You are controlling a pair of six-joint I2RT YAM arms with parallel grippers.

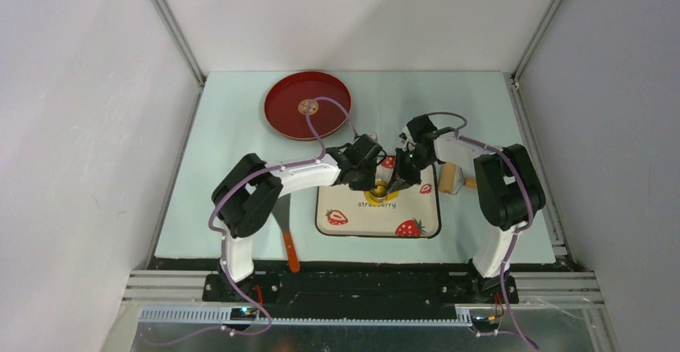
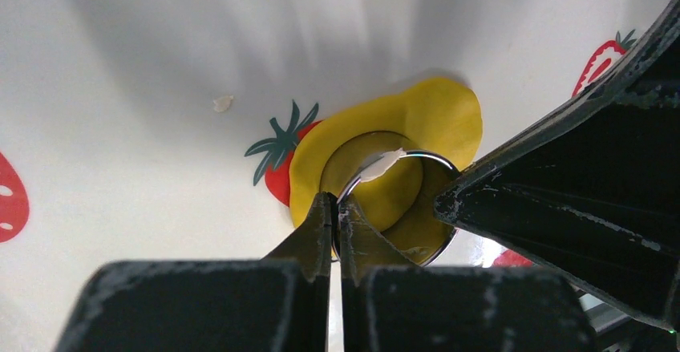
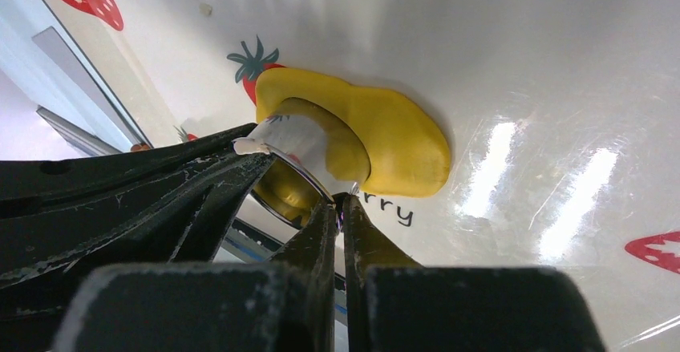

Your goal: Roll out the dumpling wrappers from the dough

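The pale green table (image 1: 232,208) carries a white mat (image 1: 377,222) printed with red strawberries, lying between the two arms. A red plate (image 1: 285,123) sits beyond the mat's far left corner.

The dough (image 2: 433,111) lies at the far middle of the mat, partly covering one printed strawberry. It is a bright yellow, flattened oval patch with smooth rounded edges. A metal ring (image 3: 297,139) stands pressed into it, so that yellow spreads out past one side of the ring. The dough inside the ring shows as a round, shadowed patch.

The left gripper (image 2: 335,204) has its jaws together, pinching the ring's thin rim on the left side. The right gripper (image 3: 341,204) is likewise clamped on the rim, and its jaws show no gap. The two grippers meet just beside each other over the ring.
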